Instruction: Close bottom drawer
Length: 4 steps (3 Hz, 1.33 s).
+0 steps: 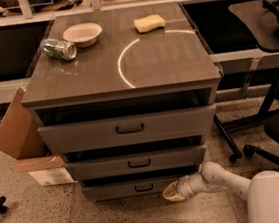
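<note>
The bottom drawer (133,188) is the lowest of three grey-brown drawers in the cabinet, with a low front panel and a small black bar handle (143,187). Its front stands a little out from the cabinet body, like the two drawers above it. My gripper (172,192) is at the drawer's right end, low near the floor, its tan tip against or just in front of the panel. The white arm (222,178) reaches in from the lower right.
The cabinet top (119,65) holds a crushed can (59,48), a white bowl (83,34) and a yellow sponge (149,23). A cardboard box (19,135) stands at the left. Black chair legs (261,119) stand at the right.
</note>
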Each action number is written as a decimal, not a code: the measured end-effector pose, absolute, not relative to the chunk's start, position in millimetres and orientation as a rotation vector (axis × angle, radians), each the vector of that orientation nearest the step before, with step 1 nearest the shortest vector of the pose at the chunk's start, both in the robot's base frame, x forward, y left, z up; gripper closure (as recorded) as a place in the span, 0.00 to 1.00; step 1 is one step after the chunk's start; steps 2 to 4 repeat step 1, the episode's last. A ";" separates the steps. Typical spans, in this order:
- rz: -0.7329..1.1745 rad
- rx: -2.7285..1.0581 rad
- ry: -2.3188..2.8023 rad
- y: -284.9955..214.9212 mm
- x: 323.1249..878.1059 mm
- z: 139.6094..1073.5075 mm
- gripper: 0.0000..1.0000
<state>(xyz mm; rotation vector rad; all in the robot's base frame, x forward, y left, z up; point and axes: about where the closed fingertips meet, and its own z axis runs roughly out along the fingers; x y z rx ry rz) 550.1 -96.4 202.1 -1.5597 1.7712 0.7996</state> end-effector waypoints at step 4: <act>0.830 -1.629 1.679 -98.7 507.0 227.8 1.00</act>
